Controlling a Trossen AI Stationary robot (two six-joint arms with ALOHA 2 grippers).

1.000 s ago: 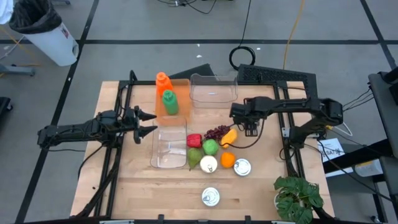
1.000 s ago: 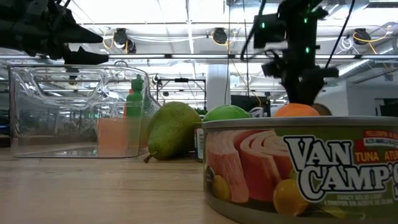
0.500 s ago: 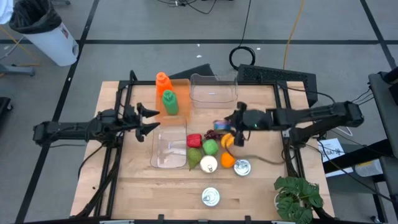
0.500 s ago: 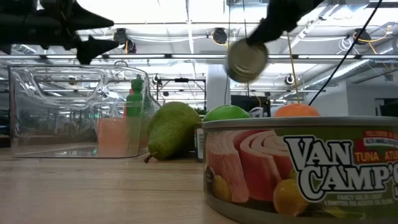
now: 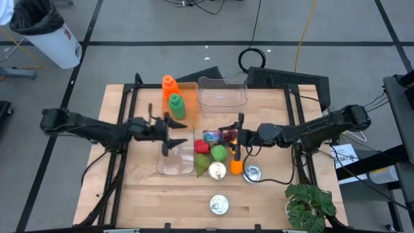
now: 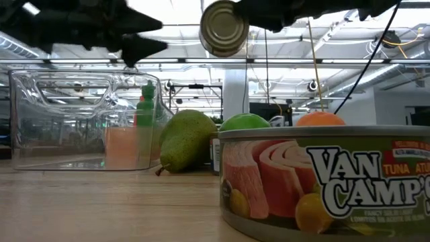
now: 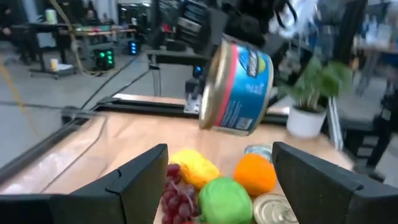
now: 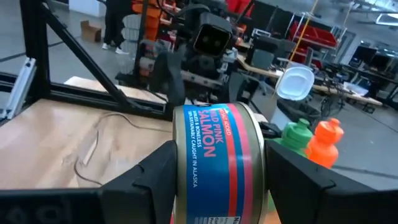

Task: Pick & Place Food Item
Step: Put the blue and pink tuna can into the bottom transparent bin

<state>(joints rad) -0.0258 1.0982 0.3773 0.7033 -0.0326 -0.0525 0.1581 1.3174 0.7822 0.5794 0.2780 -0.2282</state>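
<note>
**Right gripper holds salmon can in air over the food pile**

Table [image 5: 139,194]: light wood, both arms reaching in toward the middle.

Right arm [image 5: 323,129] comes in from the right side. Right gripper [image 5: 237,137] is clamped on the salmon can [image 5: 213,136]; in the right wrist view the can [image 8: 217,165] sits between the two fingers [image 8: 146,180], label reading pink salmon. The can is off the table, above the red pepper [image 5: 201,146] and grapes [image 5: 226,135]. Low view shows its round end [image 6: 224,27] high up, well clear of the fruit.

Left arm [image 5: 84,126] comes in from the left. Left gripper [image 5: 173,133] hovers over the near tub [image 5: 176,153], fingers spread, nothing between them. Left wrist view shows the can [image 7: 236,86] ahead of the parted fingers [image 7: 134,180], not touching them.

Two clear tubs: near one left of the food pile, far tub [image 5: 222,92] toward the table's back edge.

Orange bottle [image 5: 169,85] and green bottle [image 5: 176,105] stand upright in an orange bin behind the near tub, close together.

Food pile, packed close: pear [image 5: 203,164], lime [image 5: 219,153], orange [image 5: 236,166], yellow item [image 7: 193,167] by the grapes.

Other cans: one [image 5: 217,171] between pear and orange, one [image 5: 251,173] right of the orange, tuna can [image 5: 219,205] alone near the front edge, filling the foreground in the low view [image 6: 322,181].

Potted plant [image 5: 309,206] at the front right corner.
</note>
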